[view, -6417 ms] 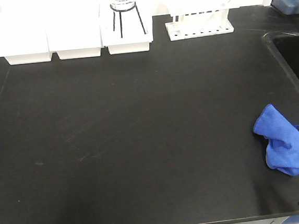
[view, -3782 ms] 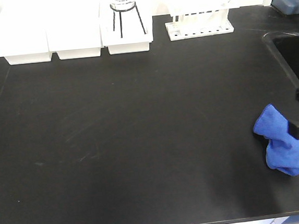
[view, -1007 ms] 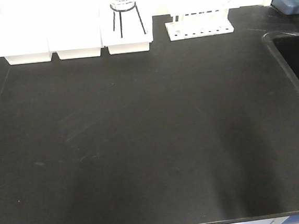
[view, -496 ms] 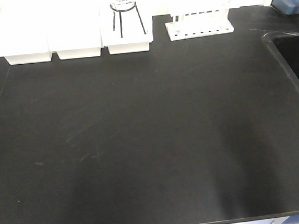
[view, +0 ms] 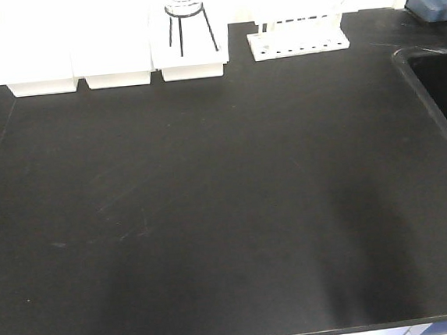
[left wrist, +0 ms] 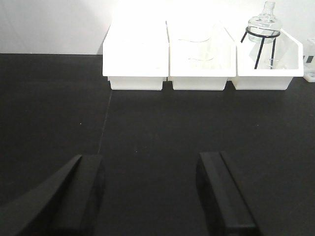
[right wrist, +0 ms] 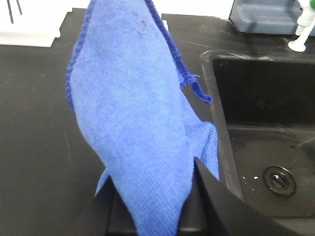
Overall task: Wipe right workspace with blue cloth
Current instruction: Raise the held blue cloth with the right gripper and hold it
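Right gripper clamped on the cloth, which dangles above the bench just beside the sink, left gripper wide open, empty; a shallow pinch could drop the trailing fold into the sink.

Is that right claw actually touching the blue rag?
Touching. The right wrist view shows the blue cloth pinched between the right gripper's two dark fingers.

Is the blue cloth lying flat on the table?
No, the blue cloth hangs pinched in the right gripper, up off the black benchtop next to the sink.
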Available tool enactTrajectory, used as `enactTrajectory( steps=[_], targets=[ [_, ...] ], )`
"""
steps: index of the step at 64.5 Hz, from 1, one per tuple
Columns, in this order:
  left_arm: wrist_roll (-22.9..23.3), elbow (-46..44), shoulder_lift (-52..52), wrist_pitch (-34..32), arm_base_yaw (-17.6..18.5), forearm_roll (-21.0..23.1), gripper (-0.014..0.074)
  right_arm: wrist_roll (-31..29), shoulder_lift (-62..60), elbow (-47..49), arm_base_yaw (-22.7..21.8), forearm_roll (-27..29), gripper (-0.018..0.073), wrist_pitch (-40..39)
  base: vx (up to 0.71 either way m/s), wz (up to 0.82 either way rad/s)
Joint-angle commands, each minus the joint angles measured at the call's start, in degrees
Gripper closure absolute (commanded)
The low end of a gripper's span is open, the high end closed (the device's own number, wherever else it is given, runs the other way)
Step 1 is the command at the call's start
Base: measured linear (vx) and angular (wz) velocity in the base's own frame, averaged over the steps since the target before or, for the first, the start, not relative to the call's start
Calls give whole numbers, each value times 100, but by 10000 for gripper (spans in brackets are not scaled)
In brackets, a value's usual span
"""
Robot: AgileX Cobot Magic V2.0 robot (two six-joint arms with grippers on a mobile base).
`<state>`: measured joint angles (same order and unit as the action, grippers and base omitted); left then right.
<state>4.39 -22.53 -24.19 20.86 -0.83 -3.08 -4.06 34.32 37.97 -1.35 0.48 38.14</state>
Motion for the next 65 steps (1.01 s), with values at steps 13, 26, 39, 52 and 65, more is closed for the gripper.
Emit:
enactTrajectory(
  steps=[13,26,39,52,65],
  targets=[
    [44,-185,-78,-436,35,20,74,-56,7,179,-21,-48,557,-407,0,0],
    [44,-185,-78,-444,36,20,74,-56,7,179,-21,-48,557,-407,0,0],
    [44,581,259,-865,36,18,74,-56,7,179,-21,-48,557,-407,0,0],
    [44,1938,1567,-2306,36,18,74,-56,7,179,-21,-48,557,-407,0,0],
    [44,2594,2192,-2125,36,18,74,-56,7,179,-21,-48,557,-407,0,0]
  ],
)
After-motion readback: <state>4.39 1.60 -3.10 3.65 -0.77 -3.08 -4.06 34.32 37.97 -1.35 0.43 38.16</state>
